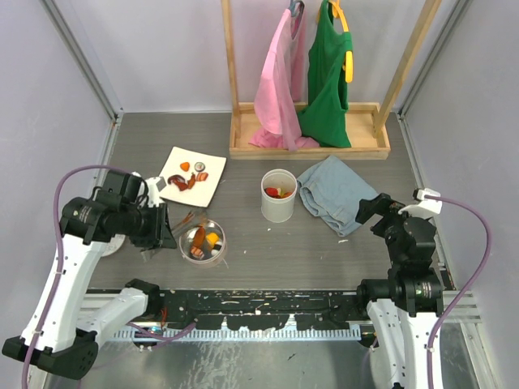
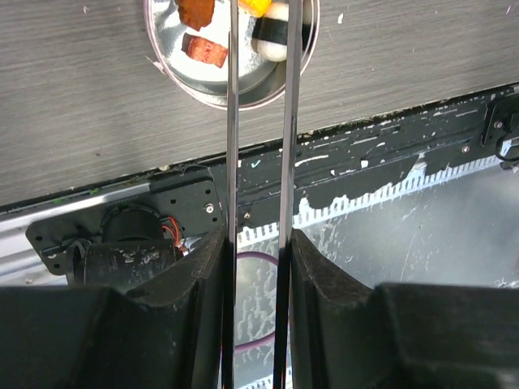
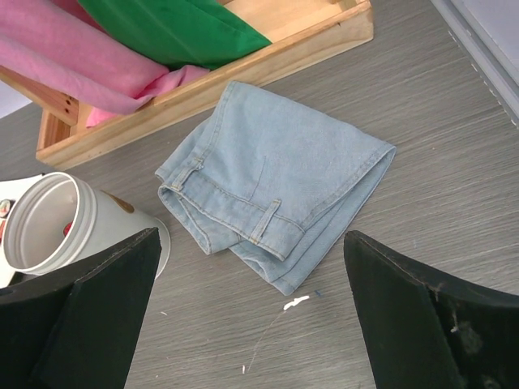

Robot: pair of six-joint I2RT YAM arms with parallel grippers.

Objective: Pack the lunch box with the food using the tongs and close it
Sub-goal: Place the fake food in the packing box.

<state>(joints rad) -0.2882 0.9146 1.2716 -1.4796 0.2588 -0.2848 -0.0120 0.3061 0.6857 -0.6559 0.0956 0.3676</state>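
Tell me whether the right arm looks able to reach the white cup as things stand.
Probably yes: the right end effector is open and empty, and only the flat folded jeans lie between it and the upright white cup.

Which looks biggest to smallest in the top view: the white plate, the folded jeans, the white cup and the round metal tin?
1. Folded jeans
2. White plate
3. White cup and round metal tin: these look about alike, so they are not ranked against each other.
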